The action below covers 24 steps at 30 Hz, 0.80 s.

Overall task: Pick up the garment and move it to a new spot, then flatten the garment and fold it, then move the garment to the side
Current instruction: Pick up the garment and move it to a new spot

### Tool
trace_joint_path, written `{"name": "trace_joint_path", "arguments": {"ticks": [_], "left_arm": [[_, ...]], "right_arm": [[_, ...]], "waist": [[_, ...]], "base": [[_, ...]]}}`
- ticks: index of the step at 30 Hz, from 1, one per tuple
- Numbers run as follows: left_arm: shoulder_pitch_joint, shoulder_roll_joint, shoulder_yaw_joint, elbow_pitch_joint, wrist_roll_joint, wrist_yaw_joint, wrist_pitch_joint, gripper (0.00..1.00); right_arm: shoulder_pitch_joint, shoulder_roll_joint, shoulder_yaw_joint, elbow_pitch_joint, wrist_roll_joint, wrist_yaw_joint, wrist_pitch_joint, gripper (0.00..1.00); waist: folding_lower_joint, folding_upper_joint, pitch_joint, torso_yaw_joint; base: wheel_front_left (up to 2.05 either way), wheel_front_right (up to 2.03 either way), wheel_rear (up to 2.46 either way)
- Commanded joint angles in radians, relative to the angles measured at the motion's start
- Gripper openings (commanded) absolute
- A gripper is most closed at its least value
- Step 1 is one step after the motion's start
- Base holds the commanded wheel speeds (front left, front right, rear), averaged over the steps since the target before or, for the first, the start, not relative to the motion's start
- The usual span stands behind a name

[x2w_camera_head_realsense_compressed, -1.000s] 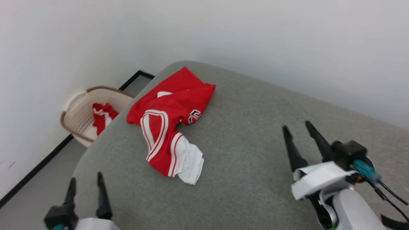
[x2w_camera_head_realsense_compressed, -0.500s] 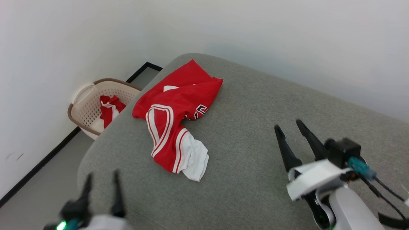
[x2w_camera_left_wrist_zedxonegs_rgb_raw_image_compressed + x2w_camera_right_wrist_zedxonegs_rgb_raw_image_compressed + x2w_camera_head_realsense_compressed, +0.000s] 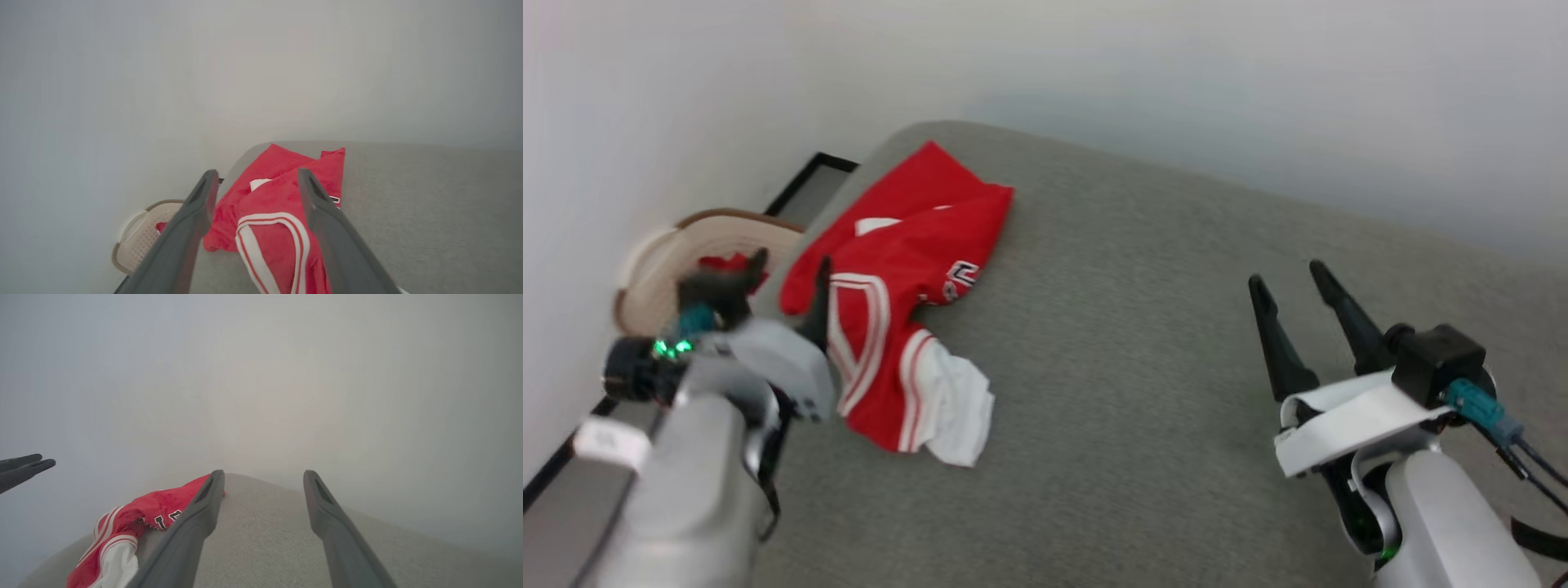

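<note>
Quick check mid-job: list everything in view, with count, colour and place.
garment: 1, red with white stripes and white panel, crumpled on the cushion's far left
cushion: 1, grey, in front of the robot
basket: 1, beige with brown rim, on the floor left of the cushion
cloth: 1, red, inside the basket
wall: 1, white, behind the cushion
left gripper: 1, dark, open and empty, at the garment's left edge
right gripper: 1, dark, open and empty, over bare cushion at right
</note>
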Motion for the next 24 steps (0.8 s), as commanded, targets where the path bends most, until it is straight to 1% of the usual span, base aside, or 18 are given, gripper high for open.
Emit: {"name": "trace_joint_path", "arguments": {"ticks": [1, 3, 4, 6, 11, 13, 17, 20, 24], "left_arm": [[-0.029, 0.0, -0.009, 0.018, -0.035, 0.0, 0.021, 1.0], [-0.098, 0.043, -0.061, 0.077, -0.093, -0.001, 0.087, 1.0], [-0.127, 0.068, -0.08, 0.101, -0.132, -0.001, 0.122, 1.0], [-0.163, 0.099, -0.119, 0.142, -0.222, -0.001, 0.211, 1.0], [-0.206, 0.196, -0.201, 0.169, -0.423, -0.001, 0.439, 1.0], [-0.205, 0.235, -0.22, 0.174, -0.488, -0.001, 0.507, 1.0], [-0.194, 0.307, -0.271, 0.2, -0.526, -0.001, 0.598, 1.0], [-0.213, 0.351, -0.277, 0.244, -0.531, -0.001, 0.609, 1.0], [-0.231, 0.357, -0.283, 0.323, -0.525, 0.003, 0.626, 1.0]], "right_arm": [[-0.018, -0.003, -0.001, -0.004, 0.001, -0.001, 0.0, 1.0], [-0.026, -0.006, -0.012, -0.011, 0.006, -0.001, 0.0, 1.0], [-0.031, -0.003, -0.016, -0.015, 0.01, -0.001, 0.0, 1.0], [-0.035, 0.003, -0.018, -0.021, 0.013, -0.001, 0.0, 1.0], [-0.041, 0.019, -0.025, -0.033, 0.018, -0.001, -0.001, 1.0], [-0.047, 0.025, -0.023, -0.037, 0.015, -0.001, -0.001, 1.0], [-0.074, 0.03, -0.021, -0.052, 0.013, -0.001, 0.0, 1.0], [-0.102, 0.036, -0.012, -0.067, 0.014, -0.001, 0.0, 1.0], [-0.121, 0.035, 0.0, -0.083, 0.005, -0.001, 0.0, 1.0]], "waist": [[0.0, 0.0, 0.202, -0.218], [0.0, 0.0, 0.234, -0.261], [0.0, 0.0, 0.248, -0.281], [0.0, 0.0, 0.265, -0.318], [0.0, 0.0, 0.284, -0.385], [0.0, 0.0, 0.289, -0.406], [0.0, 0.0, 0.32, -0.447], [0.0, 0.0, 0.362, -0.477], [0.0, 0.0, 0.407, -0.495]], "base": [[0.0, 0.0, 0.0], [0.0, 0.0, 0.0], [0.0, 0.0, 0.0], [0.0, 0.0, 0.0], [0.0, 0.0, 0.0], [0.0, 0.0, 0.0], [0.0, 0.0, 0.0], [0.0, 0.0, 0.0], [0.0, 0.0, 0.0]]}}
